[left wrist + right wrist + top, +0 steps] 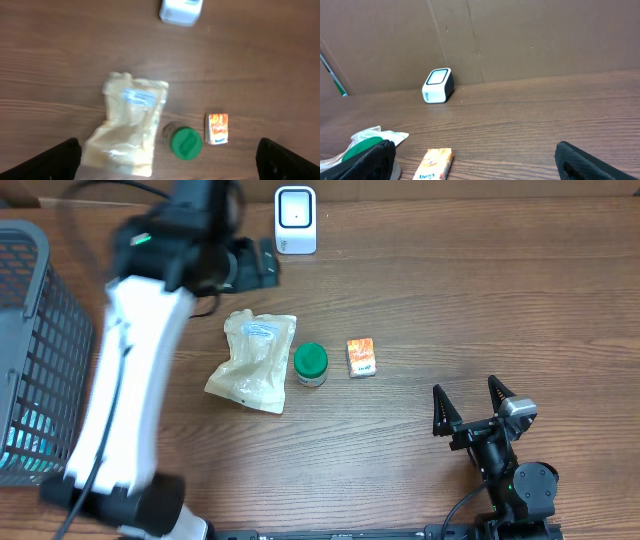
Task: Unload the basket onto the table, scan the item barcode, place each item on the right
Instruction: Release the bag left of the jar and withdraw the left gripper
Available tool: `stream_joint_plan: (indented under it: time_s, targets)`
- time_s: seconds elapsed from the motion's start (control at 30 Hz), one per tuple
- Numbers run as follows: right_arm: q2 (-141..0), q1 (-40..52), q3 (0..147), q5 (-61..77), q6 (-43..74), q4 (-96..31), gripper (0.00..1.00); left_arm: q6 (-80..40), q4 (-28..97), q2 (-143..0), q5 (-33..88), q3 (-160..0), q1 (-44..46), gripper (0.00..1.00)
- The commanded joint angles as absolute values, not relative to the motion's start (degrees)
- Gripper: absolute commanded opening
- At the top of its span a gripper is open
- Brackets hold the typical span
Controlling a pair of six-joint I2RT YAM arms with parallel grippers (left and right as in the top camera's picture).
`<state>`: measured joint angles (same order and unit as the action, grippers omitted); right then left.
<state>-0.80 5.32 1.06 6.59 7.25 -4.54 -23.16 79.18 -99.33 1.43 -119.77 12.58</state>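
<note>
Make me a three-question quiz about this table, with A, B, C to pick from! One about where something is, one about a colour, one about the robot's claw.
1. What lies between the plastic pouch and the orange box? A a jar B a spoon C nothing
2. The jar's lid is: A red B green C blue
3. The right claw is: A open and empty B shut on the box C shut on the jar

Answers: A, the jar sits in the gap; B, the lid looks green from above; A, its fingers stand apart with nothing between them.
</note>
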Motion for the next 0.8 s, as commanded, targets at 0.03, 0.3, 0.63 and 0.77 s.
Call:
stream_joint_plan:
  time_s: [0.03,0.3,0.63,0.77]
  targets:
    - [-0.3,5.4,0.5,6.0,7.1,-4.3,1.00,-20.6,84.3,-91.7,-4.6,-123.9,4.6,1.00]
    - [-0.3,5.4,0.5,6.0,7.1,-4.3,1.00,-23.6,90.0,-86.4,-6.8,-123.9,-24.8,0.87]
    - [-0.3,5.4,0.5,6.0,7.1,-4.3,1.00,-31.2,86.9,-88.9,-3.4,-116.4,-48.2,0.87]
    - [-0.3,5.4,0.5,6.0,7.1,-4.3,1.00,-27.9,83.9,-90.9,-5.3,-111.4,-49.1,0.87]
